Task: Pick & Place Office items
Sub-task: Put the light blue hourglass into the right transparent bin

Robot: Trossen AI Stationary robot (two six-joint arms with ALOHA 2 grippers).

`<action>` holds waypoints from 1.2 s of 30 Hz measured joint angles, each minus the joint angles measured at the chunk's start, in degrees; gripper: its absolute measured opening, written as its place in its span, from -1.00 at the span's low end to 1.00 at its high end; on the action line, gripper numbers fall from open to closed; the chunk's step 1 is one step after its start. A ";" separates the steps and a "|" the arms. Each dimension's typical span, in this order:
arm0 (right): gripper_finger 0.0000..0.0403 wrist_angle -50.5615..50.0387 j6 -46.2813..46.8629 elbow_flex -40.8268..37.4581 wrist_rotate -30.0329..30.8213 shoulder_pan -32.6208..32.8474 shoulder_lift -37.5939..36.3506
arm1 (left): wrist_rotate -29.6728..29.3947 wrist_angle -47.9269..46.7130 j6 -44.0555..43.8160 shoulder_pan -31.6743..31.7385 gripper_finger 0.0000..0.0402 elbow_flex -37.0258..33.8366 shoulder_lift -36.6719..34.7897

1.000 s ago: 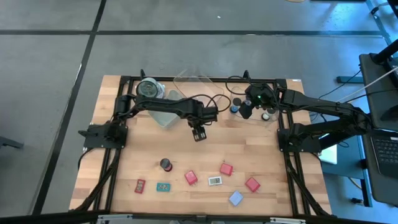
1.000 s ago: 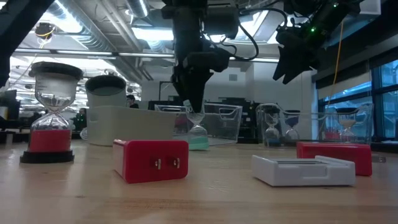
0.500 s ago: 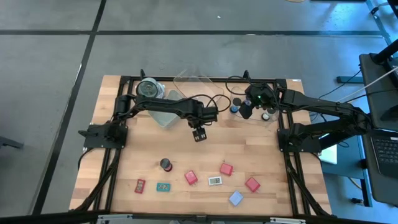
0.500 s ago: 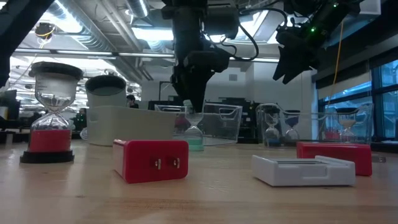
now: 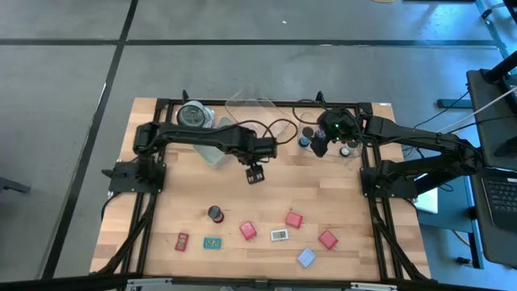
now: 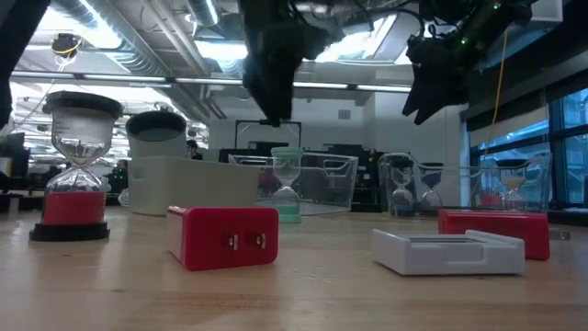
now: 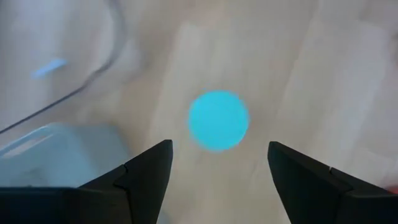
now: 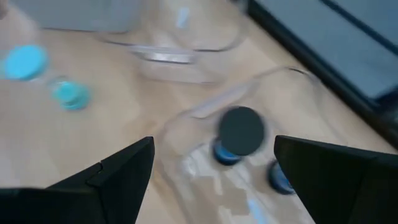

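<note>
A small teal-topped hourglass (image 6: 287,184) stands upright on its base on the wood, mid-table. My left gripper (image 6: 272,115) hangs open straight above it, clear of its round top (image 7: 218,120); in the high view my left gripper (image 5: 255,173) hides it. My right gripper (image 5: 320,147) is open and hovers over dark-topped hourglasses (image 8: 241,130) in a clear tray at the far right. The other office items lie along the near edge: a black cylinder (image 5: 216,213), red blocks (image 5: 248,231), a white piece (image 5: 279,235), a teal piece (image 5: 212,242) and a pale-blue piece (image 5: 306,257).
A clear tray (image 5: 257,109) and a pale bin (image 5: 212,147) sit at the far edge beside a round jar with a dark lid (image 5: 193,115). In the low view a red-based hourglass (image 6: 73,165), a red block (image 6: 223,237) and a white piece (image 6: 448,250) stand nearest.
My left gripper lowered the teal hourglass the last bit onto the table, then rose straight up off its top and shifted slightly toward the table's left. The hourglass stays upright where it was set. My right arm kept still.
</note>
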 joint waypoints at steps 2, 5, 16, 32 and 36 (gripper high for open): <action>0.66 1.07 -2.05 0.00 -2.45 0.55 0.00 | -3.69 -2.02 -1.71 -0.99 0.28 0.00 -2.05; 0.66 2.96 -6.29 0.00 -5.54 1.89 0.00 | -8.95 -5.60 -4.82 -3.13 0.23 0.00 -5.37; 0.66 14.06 -8.45 0.00 -13.18 7.80 7.55 | -20.62 -18.57 -21.85 -14.78 0.09 0.02 -14.89; 0.85 43.42 -15.90 0.00 -23.52 11.57 25.98 | -28.72 -26.38 -35.09 -25.06 0.07 0.02 -17.74; 0.91 47.23 -19.92 0.00 -23.52 11.57 29.24 | -29.63 -26.36 -35.09 -25.39 0.07 0.02 -17.74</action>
